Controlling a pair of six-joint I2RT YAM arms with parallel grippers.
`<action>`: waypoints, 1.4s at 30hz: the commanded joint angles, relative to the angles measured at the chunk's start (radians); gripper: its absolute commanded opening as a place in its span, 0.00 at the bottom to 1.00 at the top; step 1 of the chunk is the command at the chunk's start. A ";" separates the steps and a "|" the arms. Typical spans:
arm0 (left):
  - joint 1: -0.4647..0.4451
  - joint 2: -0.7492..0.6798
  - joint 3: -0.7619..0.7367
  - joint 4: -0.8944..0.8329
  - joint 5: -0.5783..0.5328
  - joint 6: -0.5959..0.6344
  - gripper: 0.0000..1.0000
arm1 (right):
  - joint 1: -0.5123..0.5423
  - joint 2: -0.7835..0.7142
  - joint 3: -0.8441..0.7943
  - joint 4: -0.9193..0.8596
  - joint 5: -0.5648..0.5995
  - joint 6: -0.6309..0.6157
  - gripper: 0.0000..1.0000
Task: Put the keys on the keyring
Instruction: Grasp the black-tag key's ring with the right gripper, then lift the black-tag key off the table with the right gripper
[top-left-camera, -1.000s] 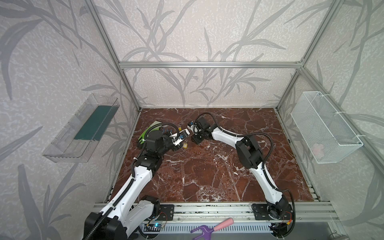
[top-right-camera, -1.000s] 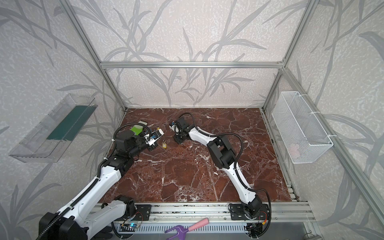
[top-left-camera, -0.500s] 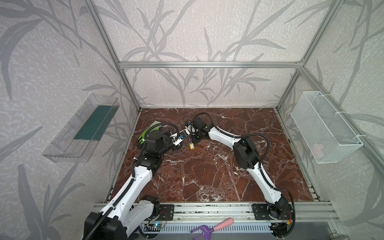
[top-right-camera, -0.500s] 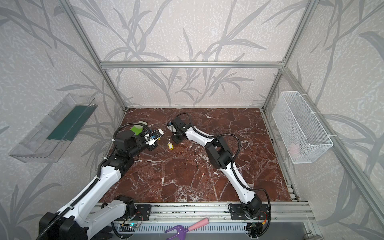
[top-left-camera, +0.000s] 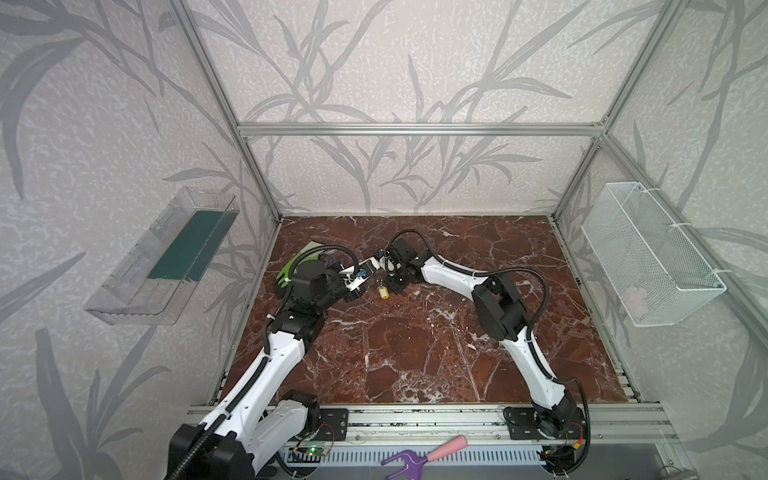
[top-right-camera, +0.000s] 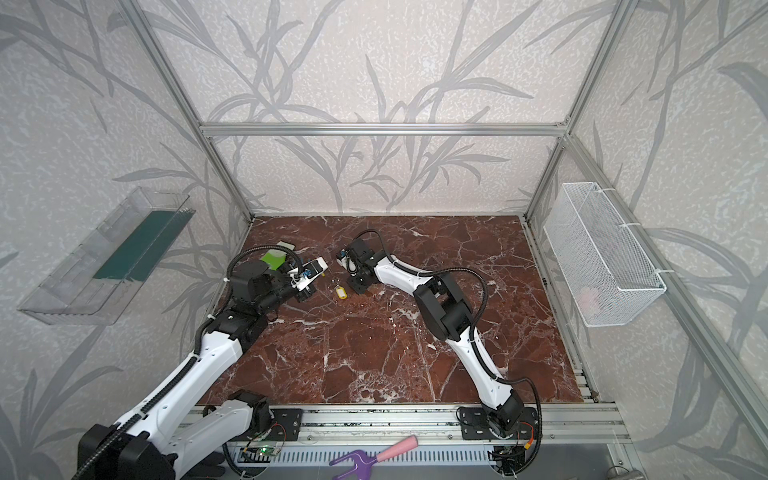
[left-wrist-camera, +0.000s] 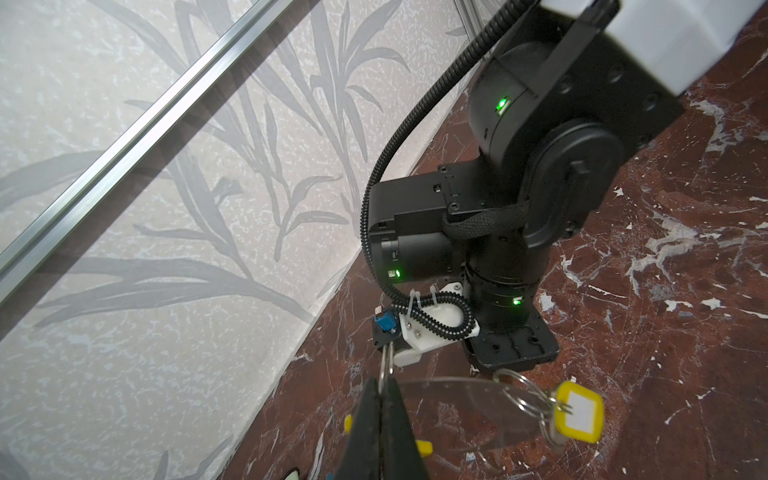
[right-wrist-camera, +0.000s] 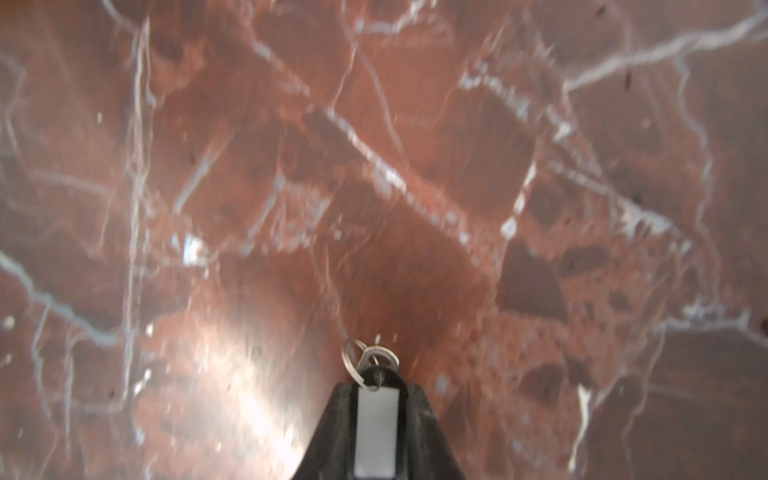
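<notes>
Surface: red-brown marble tabletop (top-left-camera: 415, 357) inside a metal-framed booth with leaf-patterned walls.
Keyring: thin grey loop with a yellow segment (left-wrist-camera: 424, 446), held at the rear left of the tabletop, between the two arms.
Left gripper (left-wrist-camera: 384, 388): fingers pressed together on the keyring's wire.
Yellow-tag key (left-wrist-camera: 579, 411): dangles by its small ring at the loop's far side, just below the right arm's wrist. It looks threaded on already, though the wire is too faint to be certain.
Black-fob key (right-wrist-camera: 376, 359): pinched in the right gripper (right-wrist-camera: 377, 386), with the key and its small ring poking past the fingertips, close over the marble and near the loop. Whether it touches the loop cannot be told.
Progress: judged about half done; the black-fob key has yet to go on.
Surroundings: wire basket (top-left-camera: 652, 257) on the right wall, clear tray (top-left-camera: 120, 295) on the left wall.
</notes>
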 joint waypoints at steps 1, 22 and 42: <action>0.004 -0.013 -0.008 0.035 0.020 0.001 0.00 | 0.006 -0.047 -0.106 -0.105 0.000 -0.018 0.16; 0.004 -0.022 -0.008 0.026 0.039 -0.008 0.00 | -0.055 -0.514 -0.613 0.242 -0.221 -0.494 0.37; 0.004 -0.027 -0.010 0.026 0.034 0.002 0.00 | -0.133 -0.279 -0.398 0.039 -0.447 -1.164 0.28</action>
